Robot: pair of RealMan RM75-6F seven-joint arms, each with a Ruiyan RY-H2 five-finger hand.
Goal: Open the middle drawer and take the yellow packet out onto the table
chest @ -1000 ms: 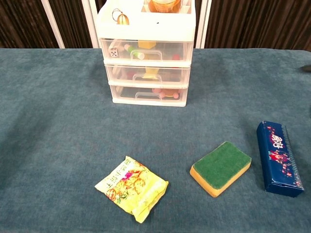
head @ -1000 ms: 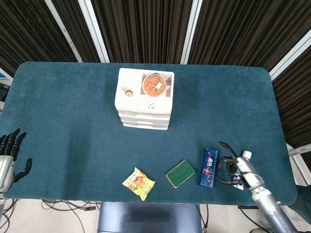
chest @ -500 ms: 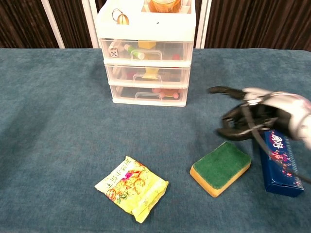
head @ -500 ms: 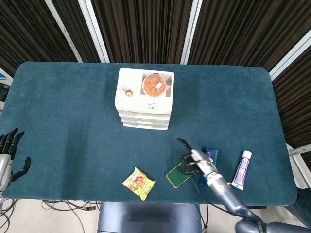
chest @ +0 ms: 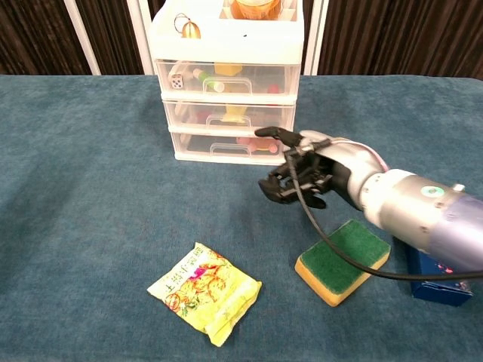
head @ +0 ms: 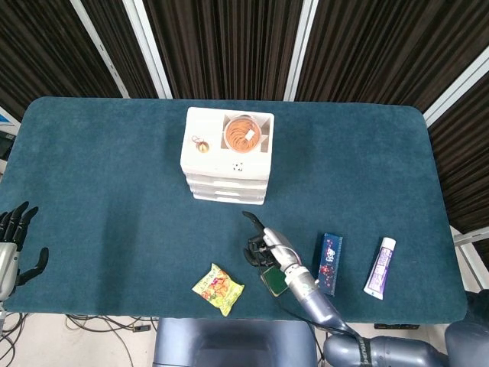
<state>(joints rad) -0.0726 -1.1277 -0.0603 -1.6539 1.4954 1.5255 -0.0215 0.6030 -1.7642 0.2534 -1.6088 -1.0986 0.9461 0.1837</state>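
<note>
The white three-drawer unit [head: 228, 157] [chest: 226, 83] stands at mid-table with all drawers pushed in. Its middle drawer [chest: 229, 115] has a clear front, and a yellowish item shows behind it. A yellow snack packet [head: 218, 288] [chest: 205, 292] lies on the table near the front edge. My right hand [head: 263, 246] [chest: 302, 177] hovers a short way in front of the drawers and to their right. Its fingers are curled in and its thumb sticks out; it holds nothing. My left hand [head: 14, 237] hovers over the table's left edge with its fingers spread.
A green-and-yellow sponge [chest: 343, 260] [head: 273, 281] lies under my right forearm. A blue box [head: 330, 264] [chest: 434, 283] and a white tube [head: 380, 267] lie further right. A tub of rubber bands [head: 243, 134] sits on top of the unit.
My right hand has swept left from the table's right front corner, over the blue box and sponge, to just in front of the drawers. The left hand has barely moved.
</note>
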